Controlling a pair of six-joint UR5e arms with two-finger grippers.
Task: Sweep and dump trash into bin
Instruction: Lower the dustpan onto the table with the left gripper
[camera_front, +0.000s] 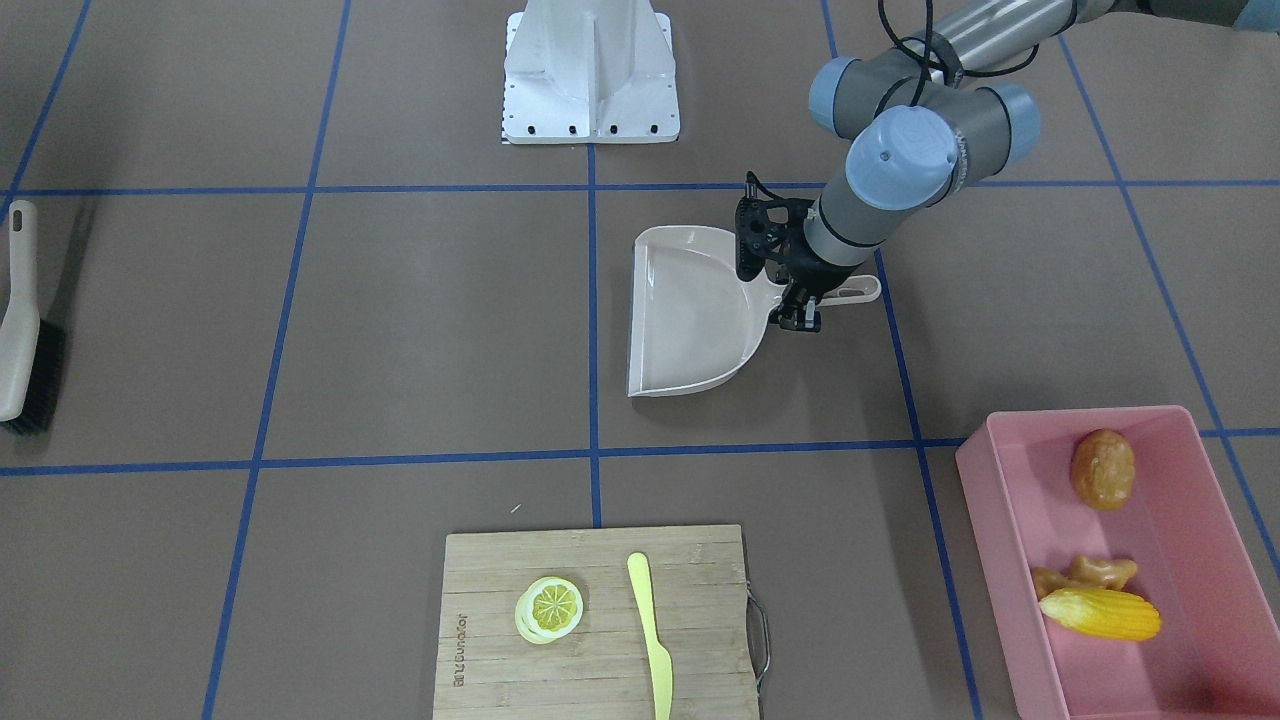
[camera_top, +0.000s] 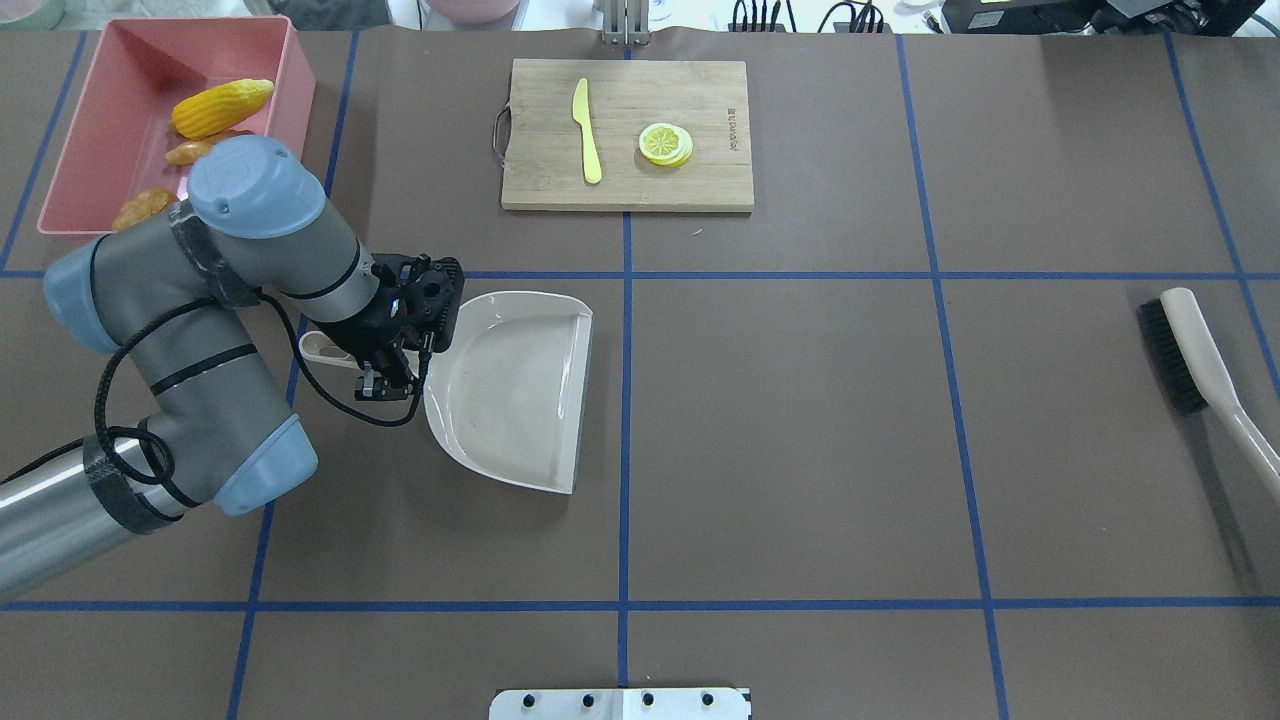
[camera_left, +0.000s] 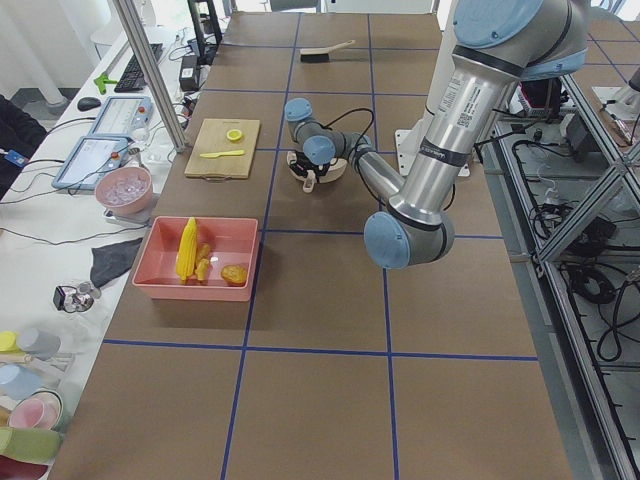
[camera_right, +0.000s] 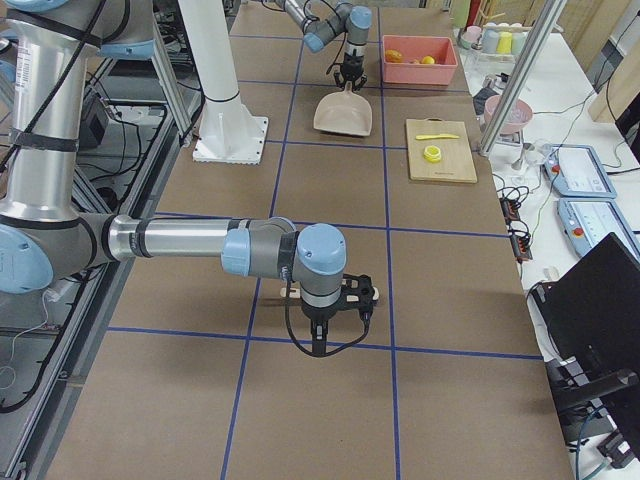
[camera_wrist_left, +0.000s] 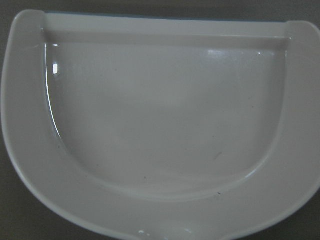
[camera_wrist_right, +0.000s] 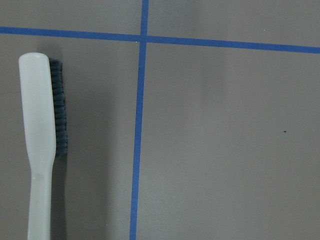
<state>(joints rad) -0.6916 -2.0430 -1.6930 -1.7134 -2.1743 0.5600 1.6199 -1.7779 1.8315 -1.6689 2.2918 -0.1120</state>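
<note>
The pink bin (camera_front: 985, 480) stands at the table corner on my left side, and it also shows in the overhead view (camera_top: 90, 110). In it lie the yellow corn cob (camera_front: 1100, 613), the brown potato (camera_front: 1102, 468) and the tan ginger root (camera_front: 1090, 573). The beige dustpan (camera_top: 515, 385) is held just above the table, empty, filling the left wrist view (camera_wrist_left: 160, 115). My left gripper (camera_top: 386, 385) points down at the neck of its handle, jaws narrow around it. My right gripper (camera_right: 322, 335) hangs above the table; I cannot tell if it is open or shut.
A beige brush with black bristles (camera_top: 1195, 355) lies on the table at my right, beside my right gripper (camera_wrist_right: 42, 135). A wooden cutting board (camera_top: 700, 180) at the far middle carries a lemon slice (camera_top: 665, 143) and a yellow knife (camera_top: 587, 130).
</note>
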